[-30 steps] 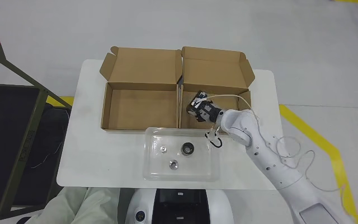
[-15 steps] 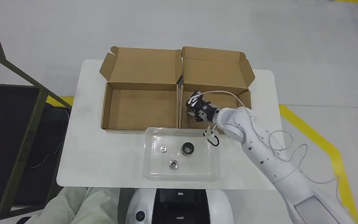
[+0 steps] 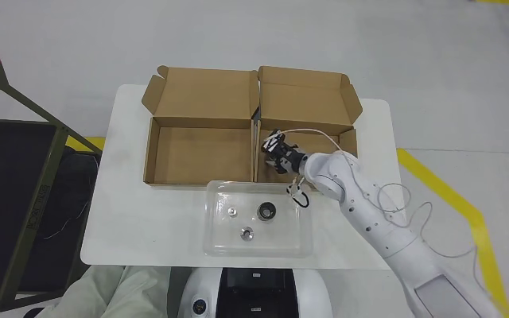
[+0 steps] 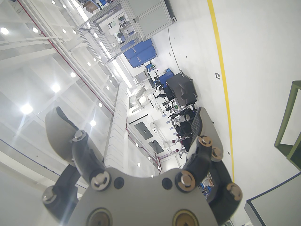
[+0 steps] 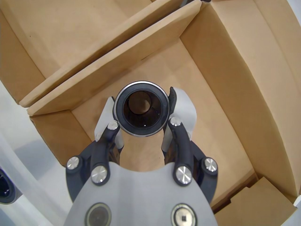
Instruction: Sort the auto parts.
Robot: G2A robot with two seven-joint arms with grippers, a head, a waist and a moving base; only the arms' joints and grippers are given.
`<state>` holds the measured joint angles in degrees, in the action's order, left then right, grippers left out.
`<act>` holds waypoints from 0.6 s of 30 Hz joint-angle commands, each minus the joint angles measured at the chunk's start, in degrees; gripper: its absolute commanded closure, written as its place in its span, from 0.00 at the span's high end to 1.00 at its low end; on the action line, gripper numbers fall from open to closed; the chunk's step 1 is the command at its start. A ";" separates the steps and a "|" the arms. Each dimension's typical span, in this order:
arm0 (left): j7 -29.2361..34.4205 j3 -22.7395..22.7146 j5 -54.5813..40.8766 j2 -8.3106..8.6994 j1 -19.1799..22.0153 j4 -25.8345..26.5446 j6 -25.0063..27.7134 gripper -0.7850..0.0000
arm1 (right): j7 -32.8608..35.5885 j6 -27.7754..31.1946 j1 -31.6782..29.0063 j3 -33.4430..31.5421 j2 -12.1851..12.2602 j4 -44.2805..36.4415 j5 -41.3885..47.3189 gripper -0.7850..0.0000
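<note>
Auto parts are split between a tray and one claw. A white counter [image 3: 127, 159] carries two open cardboard boxes side by side with their walls touching, the left box [image 3: 199, 155] and the right box [image 3: 306, 99]. On the robot's side of them sits a clear plastic tray [image 3: 215, 238]. The right claw [image 5: 141, 99] is over the right box's floor, near the wall shared with the left box, clamped on the sides of a black, steel-rimmed held bearing [image 5: 141, 121]. The left claw [image 4: 127, 118] is spread wide with nothing between its fingers, aimed into the hall. In the tray lie a black round bearing [image 3: 267, 211] and two small silver parts [image 3: 232, 212] [image 3: 247, 234], apart from one another.
</note>
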<state>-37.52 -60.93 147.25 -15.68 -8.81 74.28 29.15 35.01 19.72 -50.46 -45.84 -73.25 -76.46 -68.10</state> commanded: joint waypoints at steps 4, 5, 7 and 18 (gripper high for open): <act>0.00 0.00 0.00 0.00 0.00 0.00 0.00 1.00 | 0.67 0.11 -0.52 -1.32 0.26 -2.82 -0.82 0.48; 0.00 0.00 0.00 0.00 0.00 0.00 0.00 1.00 | 0.93 0.19 -0.72 -1.73 0.37 -3.54 -0.95 0.49; 0.00 0.00 0.00 0.00 0.00 0.00 0.00 1.00 | 1.57 0.29 -1.31 -2.49 0.61 -5.30 -1.34 0.60; 0.00 0.00 0.00 0.00 0.00 0.00 0.00 1.00 | 1.77 1.79 -3.40 -4.81 1.17 -9.48 -2.14 0.60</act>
<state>-37.52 -60.93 147.25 -15.68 -8.81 74.28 29.15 37.40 21.17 -53.60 -50.43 -72.13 -85.25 -70.27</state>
